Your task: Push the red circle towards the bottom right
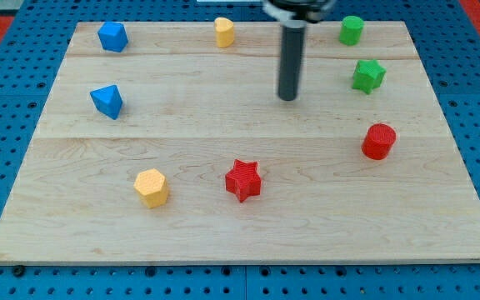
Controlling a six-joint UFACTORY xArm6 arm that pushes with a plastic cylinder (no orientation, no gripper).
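The end effector here is only a dark rod with nothing to grasp, so it holds no block; my tip [287,97] rests on the wooden counter [440,225] in the upper middle, touching nothing. The red circle [379,141] stands near the view's right edge, below and to the right of the tip, well apart from it. The green star [368,76] sits right of the tip and above the red circle, and the green cylinder [351,30] is higher up near the top edge.

The risks look plain enough. To send the red circle down and to the right, the tip needs to arrive at its upper left side. A straight run from here seems to approach roughly from that side, but an off-centre contact could make the round block roll aside, towards the right edge. A path drifting too far right could clip the green star.

Further out, the red star [242,180] and yellow hexagon [152,187] lie low on the counter, the yellow block [224,32] at the top, and two blue blocks [107,101] far left, all out of the way.
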